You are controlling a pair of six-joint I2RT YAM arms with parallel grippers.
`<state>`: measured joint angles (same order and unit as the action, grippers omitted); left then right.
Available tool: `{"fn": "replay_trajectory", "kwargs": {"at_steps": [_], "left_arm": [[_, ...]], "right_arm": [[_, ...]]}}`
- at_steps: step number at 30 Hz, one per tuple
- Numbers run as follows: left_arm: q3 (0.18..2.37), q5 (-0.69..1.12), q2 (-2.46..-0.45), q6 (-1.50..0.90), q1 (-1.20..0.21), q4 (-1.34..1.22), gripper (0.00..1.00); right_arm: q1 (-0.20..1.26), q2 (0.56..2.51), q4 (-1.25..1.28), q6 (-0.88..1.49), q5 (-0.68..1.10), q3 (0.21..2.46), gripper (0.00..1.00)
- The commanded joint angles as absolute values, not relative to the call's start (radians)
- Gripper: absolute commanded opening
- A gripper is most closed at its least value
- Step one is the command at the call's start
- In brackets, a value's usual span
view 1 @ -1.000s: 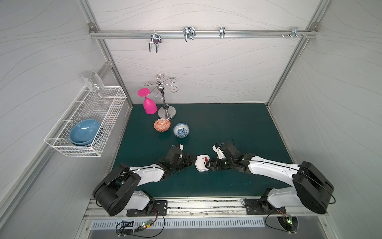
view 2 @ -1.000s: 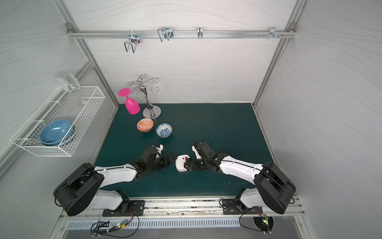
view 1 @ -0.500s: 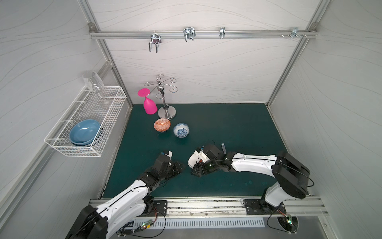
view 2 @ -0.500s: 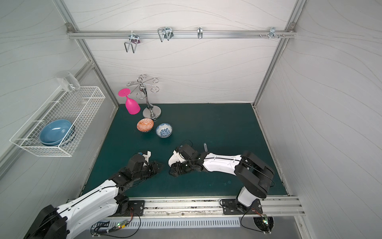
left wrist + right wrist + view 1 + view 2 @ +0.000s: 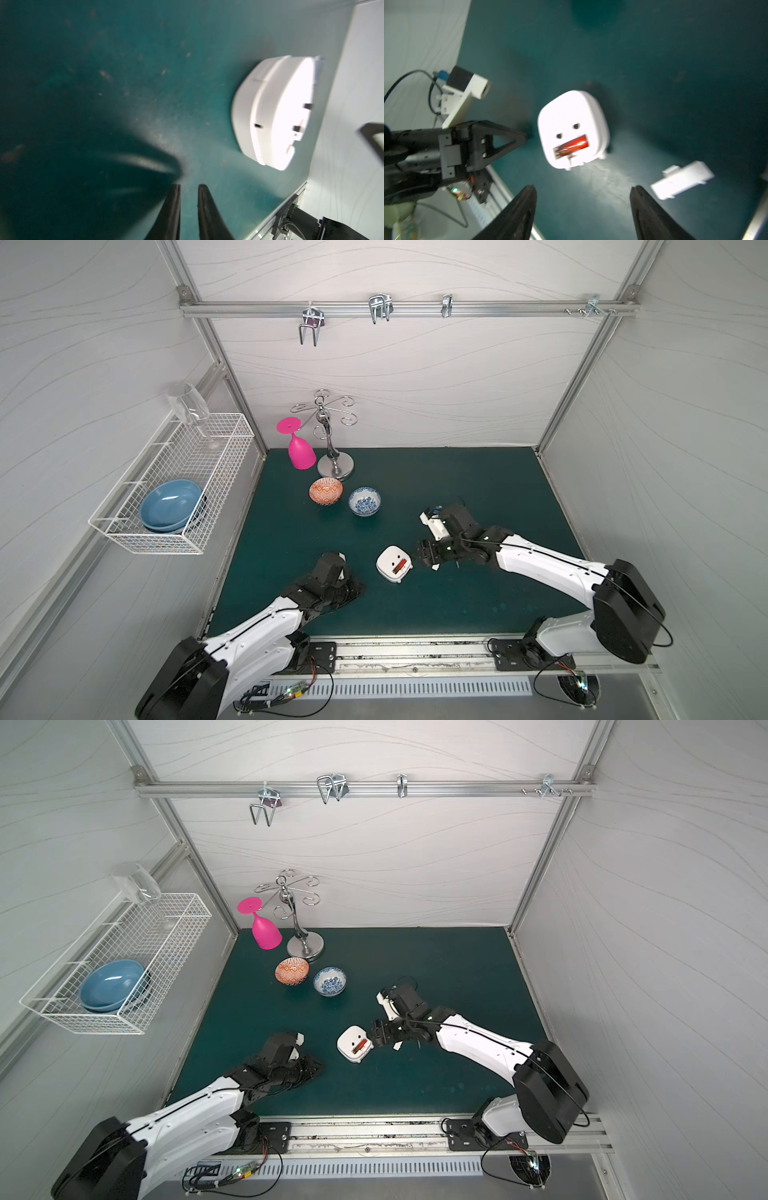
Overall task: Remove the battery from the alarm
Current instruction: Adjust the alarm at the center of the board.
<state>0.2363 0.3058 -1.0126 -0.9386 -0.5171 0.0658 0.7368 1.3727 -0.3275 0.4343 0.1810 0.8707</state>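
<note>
The white alarm (image 5: 390, 560) (image 5: 351, 1042) lies back up on the green mat, and the red-orange battery (image 5: 400, 567) (image 5: 360, 1045) (image 5: 572, 147) sits in its uncovered compartment. Just right of the alarm (image 5: 571, 116), my right gripper (image 5: 419, 556) (image 5: 583, 191) hovers open with nothing between its fingers. My left gripper (image 5: 357, 589) (image 5: 188, 186) is low over the mat, left of the alarm (image 5: 270, 110) and apart from it. Its jaws stand a narrow gap apart, holding nothing.
A small white compartment cover (image 5: 681, 180) (image 5: 434, 567) lies on the mat by the right gripper. Farther back stand an orange bowl (image 5: 326, 491), a blue patterned bowl (image 5: 364, 501), a pink glass (image 5: 301, 452) and a metal stand (image 5: 336, 466). A wire basket (image 5: 124, 537) hangs on the left wall.
My left gripper has drawn back from the alarm toward the front left, and its jaws have narrowed. The right gripper has backed off to the alarm's right. The alarm has shifted left and turned.
</note>
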Motion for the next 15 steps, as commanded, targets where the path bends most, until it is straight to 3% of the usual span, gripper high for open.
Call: {"fn": "replay_trajectory", "kwargs": {"at_steps": [1, 6, 15], "left_arm": [[0.317, 0.353, -1.142, -0.886, -0.512, -0.105, 0.19], [0.384, 0.392, -1.332, -0.869, -0.513, -0.217, 0.19], [0.493, 0.449, -1.566, -0.886, -0.535, -0.342, 0.17]], "right_arm": [[0.638, 1.344, -0.507, 0.366, 0.073, 0.866, 0.72], [0.498, 1.388, -0.579, 0.312, -0.009, 0.887, 0.68], [0.490, 1.610, -0.607, 0.256, -0.065, 1.015, 0.59]]}}
